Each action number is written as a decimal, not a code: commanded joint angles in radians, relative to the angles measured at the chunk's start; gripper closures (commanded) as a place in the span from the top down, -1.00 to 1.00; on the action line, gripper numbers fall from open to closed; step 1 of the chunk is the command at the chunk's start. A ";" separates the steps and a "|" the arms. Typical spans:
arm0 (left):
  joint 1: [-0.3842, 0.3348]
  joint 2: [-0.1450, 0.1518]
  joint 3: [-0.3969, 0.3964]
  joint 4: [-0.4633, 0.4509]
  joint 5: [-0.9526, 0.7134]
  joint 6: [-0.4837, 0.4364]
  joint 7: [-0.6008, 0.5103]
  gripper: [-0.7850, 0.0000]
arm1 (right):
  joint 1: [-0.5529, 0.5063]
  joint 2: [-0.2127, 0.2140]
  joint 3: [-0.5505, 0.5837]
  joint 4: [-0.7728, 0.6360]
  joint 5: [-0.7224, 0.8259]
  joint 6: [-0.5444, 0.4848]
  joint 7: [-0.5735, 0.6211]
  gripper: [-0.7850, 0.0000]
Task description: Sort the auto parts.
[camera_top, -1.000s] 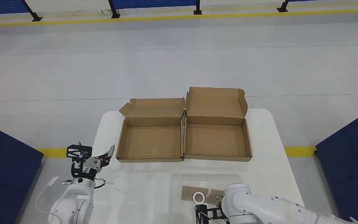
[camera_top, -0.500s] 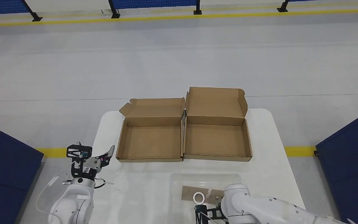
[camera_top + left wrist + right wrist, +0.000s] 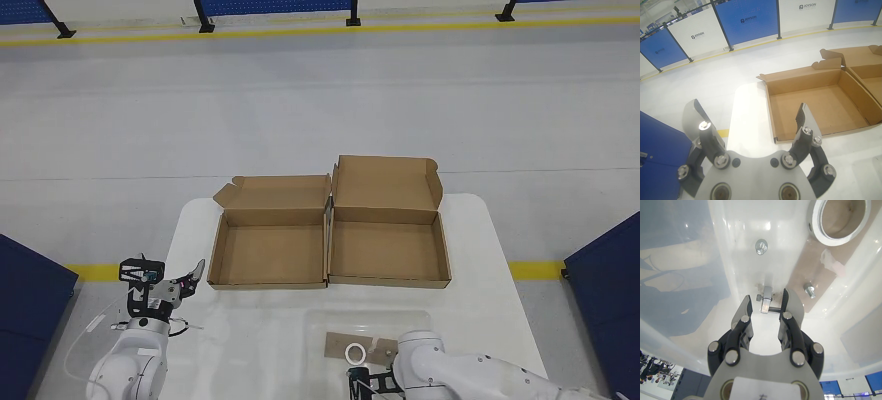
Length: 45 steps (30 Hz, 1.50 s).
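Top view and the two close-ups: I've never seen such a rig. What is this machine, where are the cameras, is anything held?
It is a two-armed robot at a white table. One camera looks down from above; one sits on each wrist. Two empty cardboard boxes lie side by side: left box, right box. The left claw is open, holding nothing. The right claw, open inside a clear bin, straddles a small metal bracket beside a bolt and a metal ring. Nothing is gripped.
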<state>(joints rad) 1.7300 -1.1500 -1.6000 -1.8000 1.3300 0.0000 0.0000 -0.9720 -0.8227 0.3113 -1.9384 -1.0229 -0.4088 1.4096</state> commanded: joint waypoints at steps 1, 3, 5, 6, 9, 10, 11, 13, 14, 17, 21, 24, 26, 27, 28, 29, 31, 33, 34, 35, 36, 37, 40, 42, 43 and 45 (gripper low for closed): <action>0.000 0.000 0.000 0.000 0.000 0.000 0.000 1.00 | -0.002 -0.002 0.001 0.002 -0.004 -0.002 0.000 -0.12; 0.000 0.000 0.000 0.000 0.000 0.000 0.000 1.00 | -0.004 -0.005 0.001 0.004 -0.009 -0.003 -0.001 -0.13; 0.000 0.000 0.000 0.000 0.000 0.000 0.000 1.00 | -0.005 -0.007 0.000 0.007 -0.012 -0.003 -0.001 -0.14; 0.000 0.000 0.000 0.000 0.000 0.000 0.000 1.00 | -0.006 -0.008 -0.001 0.009 -0.014 -0.003 -0.001 -0.14; 0.000 0.000 0.000 0.000 0.000 0.000 0.000 1.00 | -0.006 -0.012 -0.003 0.015 -0.017 -0.003 -0.001 -0.14; 0.000 0.000 0.000 0.000 0.000 0.000 0.000 1.00 | -0.006 -0.013 -0.004 0.016 -0.018 -0.004 -0.002 -0.14; 0.000 0.000 0.000 0.000 0.000 0.000 0.000 1.00 | -0.006 -0.014 -0.005 0.018 -0.020 -0.003 -0.002 -0.15; 0.000 0.000 0.000 0.000 0.000 0.000 0.000 1.00 | -0.005 -0.017 -0.008 0.021 -0.024 -0.002 0.000 -0.16; 0.000 0.000 0.000 0.000 0.000 0.000 0.000 1.00 | -0.004 -0.018 -0.010 0.023 -0.025 -0.001 0.001 -0.19; 0.000 0.000 0.000 0.000 0.000 0.000 0.000 1.00 | -0.004 -0.022 -0.010 0.028 -0.026 0.002 0.004 -0.44; 0.000 0.000 0.000 0.000 0.000 0.000 0.000 1.00 | -0.004 -0.025 -0.004 0.030 -0.020 0.010 0.012 -1.00; 0.000 0.000 0.000 0.000 0.000 0.000 0.000 1.00 | -0.004 -0.023 0.002 0.018 -0.016 0.020 0.022 -1.00; 0.000 0.000 0.000 0.000 0.000 0.000 0.000 1.00 | -0.004 -0.020 0.006 0.006 -0.009 0.025 0.027 -1.00; 0.000 0.000 0.000 0.000 0.000 0.000 0.000 1.00 | -0.004 -0.018 0.008 0.000 -0.004 0.025 0.027 -1.00; 0.000 0.000 0.000 0.000 0.000 0.000 0.000 1.00 | -0.004 -0.015 0.011 -0.006 0.000 0.026 0.028 -1.00; 0.000 0.000 0.000 0.000 0.000 0.000 0.000 1.00 | -0.004 -0.011 0.016 -0.014 0.007 0.026 0.028 -1.00; 0.000 0.000 0.000 0.000 0.000 0.000 0.000 1.00 | -0.004 -0.002 0.031 -0.030 0.028 0.021 0.023 -1.00; 0.000 0.000 0.000 0.000 0.000 0.000 0.000 1.00 | -0.006 0.010 0.050 -0.044 0.043 0.018 0.020 -1.00; 0.000 0.000 0.000 0.000 0.000 0.000 0.000 1.00 | -0.009 0.016 0.058 -0.052 0.048 0.018 0.020 -1.00; 0.000 0.000 0.000 0.000 0.000 0.000 0.000 1.00 | -0.012 0.023 0.067 -0.062 0.053 0.018 0.020 -1.00; 0.000 0.000 0.000 0.000 0.000 0.000 0.000 1.00 | -0.016 0.030 0.077 -0.073 0.059 0.018 0.020 -1.00; 0.000 0.000 0.000 0.000 0.000 0.000 0.000 1.00 | -0.020 0.038 0.086 -0.083 0.063 0.017 0.019 -1.00; 0.000 0.000 0.000 0.000 0.000 0.000 0.000 1.00 | -0.034 0.059 0.114 -0.111 0.070 0.015 0.016 -1.00; 0.000 0.000 0.000 0.000 0.000 0.000 0.000 1.00 | -0.045 0.072 0.136 -0.129 0.074 0.009 0.010 -1.00; 0.000 0.000 0.000 0.000 0.000 0.000 0.000 1.00 | -0.051 0.078 0.148 -0.139 0.075 0.008 0.006 -1.00; 0.000 0.000 0.000 0.000 0.000 0.000 0.000 1.00 | -0.064 0.091 0.171 -0.155 0.076 0.005 -0.003 -1.00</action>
<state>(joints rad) 1.7300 -1.1500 -1.6000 -1.8000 1.3300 0.0000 0.0000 -1.0288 -0.7389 0.4683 -2.0847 -0.9472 -0.4023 1.4121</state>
